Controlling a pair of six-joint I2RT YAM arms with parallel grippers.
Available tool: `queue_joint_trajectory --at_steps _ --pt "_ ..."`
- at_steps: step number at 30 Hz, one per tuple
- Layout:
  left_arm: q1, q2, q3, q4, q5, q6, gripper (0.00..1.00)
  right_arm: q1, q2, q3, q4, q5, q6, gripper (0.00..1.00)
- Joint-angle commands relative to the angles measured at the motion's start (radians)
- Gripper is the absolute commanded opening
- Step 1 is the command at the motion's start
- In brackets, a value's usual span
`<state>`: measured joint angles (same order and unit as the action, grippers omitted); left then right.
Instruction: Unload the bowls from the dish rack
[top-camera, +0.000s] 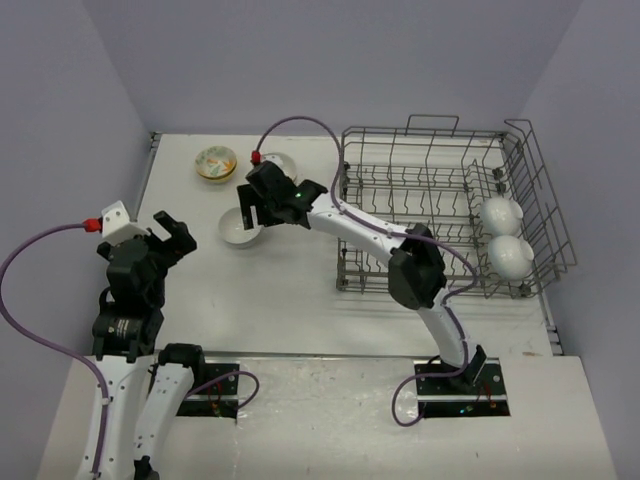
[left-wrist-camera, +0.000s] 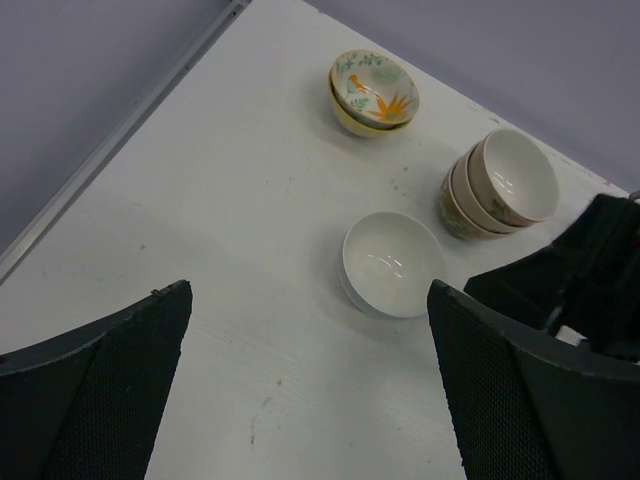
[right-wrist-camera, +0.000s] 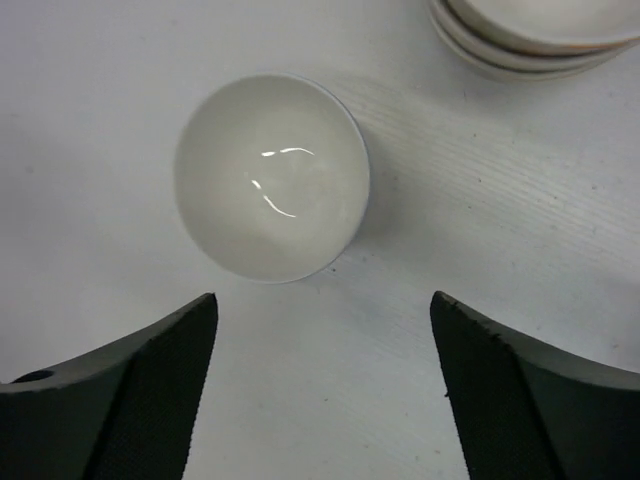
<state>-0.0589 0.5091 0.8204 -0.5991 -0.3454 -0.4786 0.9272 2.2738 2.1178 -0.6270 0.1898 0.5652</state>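
White bowl (right-wrist-camera: 270, 180) below right end effector (right-wrist-camera: 322, 305)

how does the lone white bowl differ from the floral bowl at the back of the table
The white bowl is plain inside; the floral bowl shows orange and teal leaves. The white bowl stands alone; the floral bowl is nested in a yellowish bowl. Both sit upright on the table, outside the dish rack.
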Motion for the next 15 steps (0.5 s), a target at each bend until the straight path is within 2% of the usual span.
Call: queue_joint_trajectory --at_steps 1,2,4,5,6,7,9,11,12,13,15 --pt "0.008 0.015 -0.003 0.058 0.037 0.04 1.0 0.012 -0.19 -0.027 0.05 0.028 -0.043 0.91" --pt "0.008 0.029 0.0 0.059 0.042 0.043 1.0 0.015 -0.254 -0.044 0.046 0.04 -0.079 0.99" --pt "0.004 0.043 0.003 0.062 0.062 0.055 1.0 0.015 -0.334 -0.128 0.024 0.117 -0.131 0.99" --pt "0.001 0.063 0.006 0.059 0.068 0.061 1.0 0.015 -0.432 -0.165 0.023 0.164 -0.183 0.99" --pt "-0.01 0.075 0.009 0.062 0.083 0.07 1.0 0.013 -0.485 -0.208 0.026 0.297 -0.217 0.99" --pt "-0.021 0.109 0.025 0.056 0.085 0.086 1.0 0.01 -0.537 -0.295 0.032 0.359 -0.311 0.99" --pt "-0.057 0.15 0.052 0.042 0.082 0.098 1.0 -0.013 -0.687 -0.426 0.052 0.535 -0.39 0.99" --pt "-0.099 0.198 0.066 0.018 0.059 0.101 1.0 -0.127 -0.816 -0.496 0.008 0.605 -0.426 0.99" --pt "-0.108 0.204 0.063 0.016 0.042 0.101 1.0 -0.181 -0.856 -0.554 -0.014 0.584 -0.423 0.99" --pt "-0.113 0.206 0.054 0.022 0.04 0.101 1.0 -0.311 -0.894 -0.587 -0.025 0.553 -0.438 0.99" --pt "-0.114 0.186 0.017 0.042 0.071 0.1 1.0 -0.424 -0.954 -0.671 -0.039 0.53 -0.5 0.99"
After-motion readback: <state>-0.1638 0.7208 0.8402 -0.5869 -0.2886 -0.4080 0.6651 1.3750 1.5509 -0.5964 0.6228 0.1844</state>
